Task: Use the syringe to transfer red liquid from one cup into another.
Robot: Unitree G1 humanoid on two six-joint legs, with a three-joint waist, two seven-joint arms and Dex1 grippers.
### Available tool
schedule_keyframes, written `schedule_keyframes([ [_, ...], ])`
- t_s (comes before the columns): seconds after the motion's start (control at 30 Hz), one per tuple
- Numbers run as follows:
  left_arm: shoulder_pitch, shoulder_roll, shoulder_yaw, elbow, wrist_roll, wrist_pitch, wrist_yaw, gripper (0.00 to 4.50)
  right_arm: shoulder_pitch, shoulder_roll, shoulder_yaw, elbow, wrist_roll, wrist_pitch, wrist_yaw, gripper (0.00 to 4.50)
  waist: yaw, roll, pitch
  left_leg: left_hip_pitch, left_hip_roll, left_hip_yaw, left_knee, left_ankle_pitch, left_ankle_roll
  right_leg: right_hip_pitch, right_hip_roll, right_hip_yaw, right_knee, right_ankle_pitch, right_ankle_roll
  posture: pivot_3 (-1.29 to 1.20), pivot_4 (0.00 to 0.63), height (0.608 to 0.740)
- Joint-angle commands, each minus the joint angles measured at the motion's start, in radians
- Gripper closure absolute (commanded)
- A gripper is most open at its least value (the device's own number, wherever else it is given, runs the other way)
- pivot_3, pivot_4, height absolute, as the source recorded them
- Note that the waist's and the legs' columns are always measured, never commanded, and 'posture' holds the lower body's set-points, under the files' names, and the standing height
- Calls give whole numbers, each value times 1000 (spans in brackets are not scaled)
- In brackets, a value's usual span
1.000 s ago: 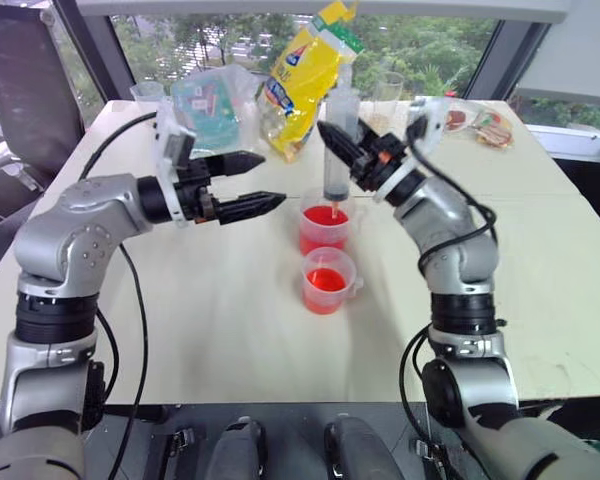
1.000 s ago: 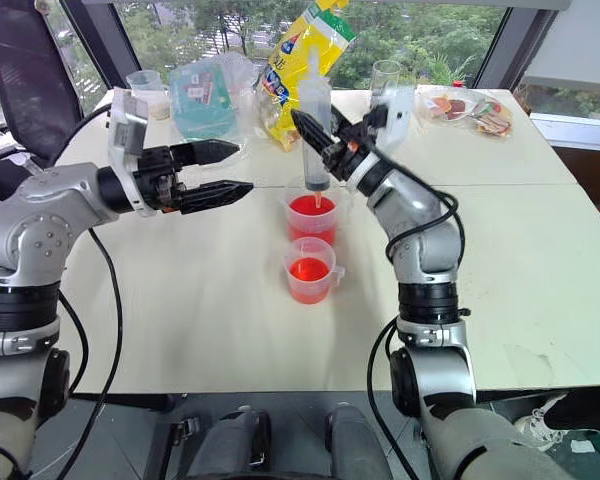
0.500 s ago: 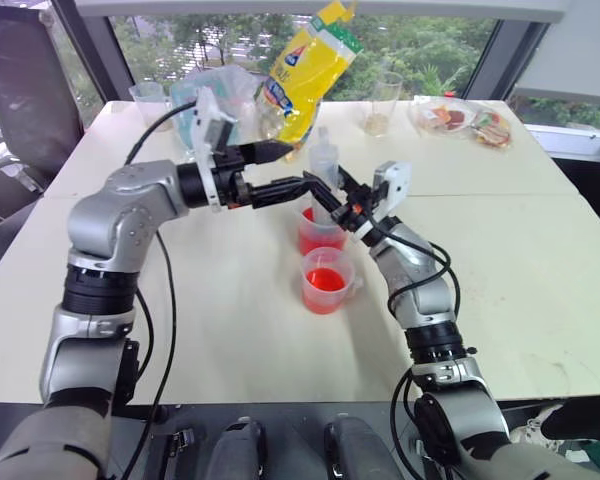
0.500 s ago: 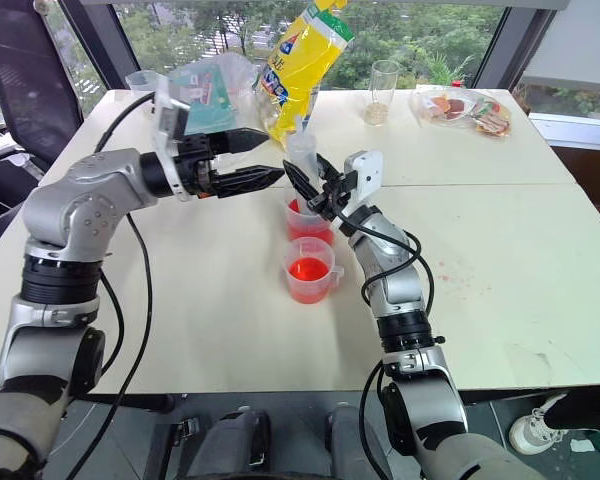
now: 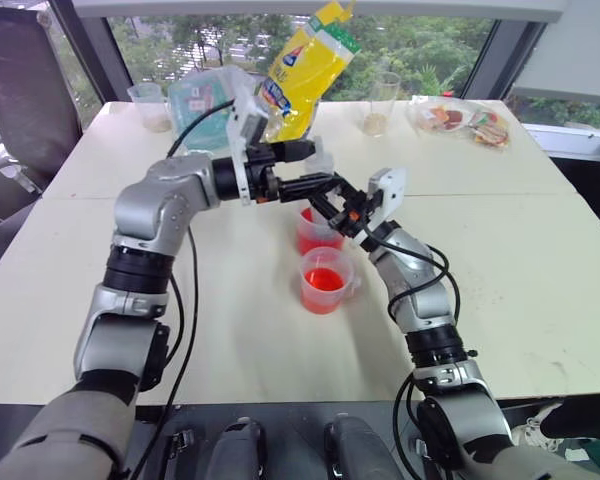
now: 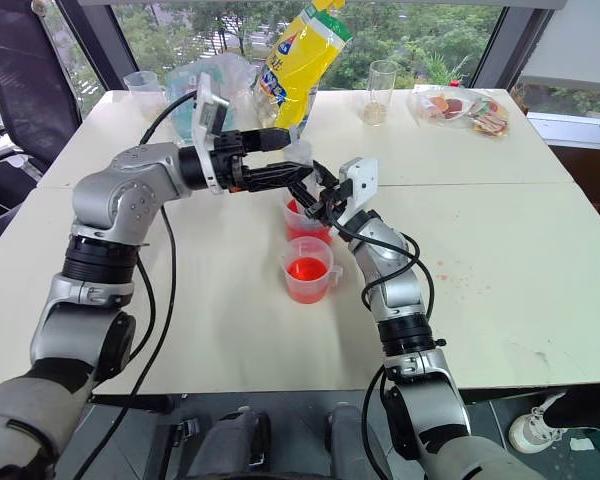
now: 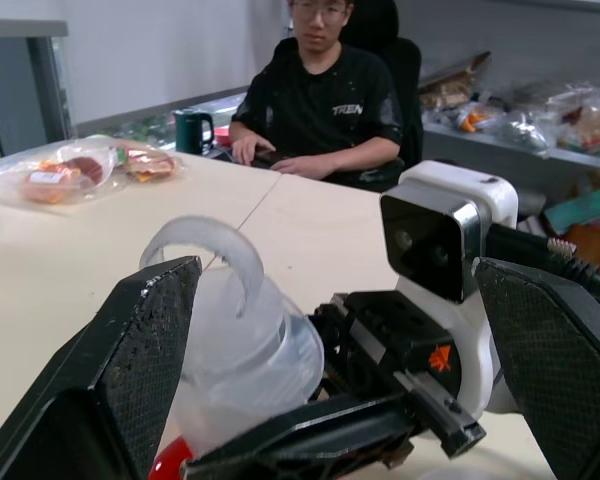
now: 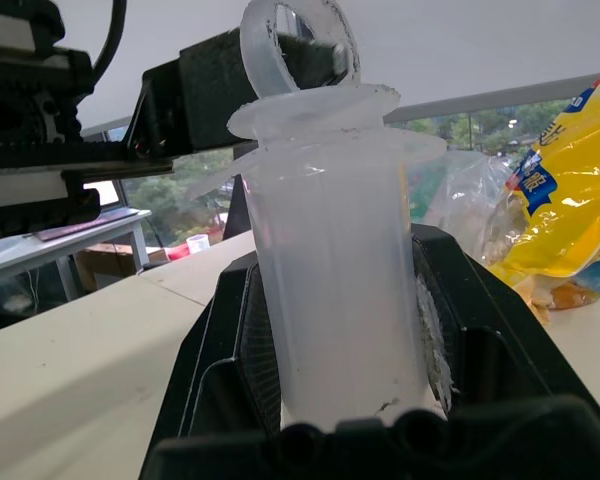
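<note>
My right gripper [image 5: 336, 205] is shut on the barrel of the syringe [image 8: 330, 280], holding it upright over the taller cup [image 5: 312, 236], which holds red liquid [image 6: 302, 232]. The syringe's tip is hidden behind the fingers. My left gripper [image 5: 318, 166] reaches in from the left, open, with one finger [image 7: 130, 380] on each side of the syringe's plunger ring [image 7: 205, 250]; whether they touch it I cannot tell. The shorter cup [image 5: 325, 282], also holding red liquid, stands just in front of the taller one, nearer to me.
At the table's far side lie a yellow bag [image 5: 305, 65], a teal packet in clear wrap [image 5: 205, 100], a small plastic cup [image 5: 150, 100], a glass [image 5: 382, 100] and snack packets [image 5: 470, 120]. A person [image 7: 325, 90] sits beyond the table's right side.
My left gripper has swung right, from well left of the cups to straddling the syringe's top. My right gripper has lowered the syringe toward the taller cup, mostly in the first half second.
</note>
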Motion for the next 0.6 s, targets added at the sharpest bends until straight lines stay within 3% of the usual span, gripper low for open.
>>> schedule_keyframes([
  [0.03,-35,-20,0,15,12,-20,-10,520,-10,-2,9,-16,-3,-14,3,3086,0,0,0,0,0,0,0,0,0,0,0,0,0,0,0,0,150,740],
  [0.1,-44,-33,7,37,17,-26,-5,1247,-10,-4,9,-16,-3,-12,4,3086,0,0,0,0,0,0,0,0,0,0,0,0,0,0,0,0,150,740],
  [0.33,-69,-54,27,76,35,-46,-3,4486,-2,-12,18,-19,1,2,20,3086,0,0,0,0,0,0,0,0,0,0,0,0,0,0,0,0,150,740],
  [0.6,-124,-50,60,83,58,-87,12,4486,3,-26,36,-7,7,49,58,3086,0,0,0,0,0,0,0,0,0,0,0,0,0,0,0,0,150,740],
])
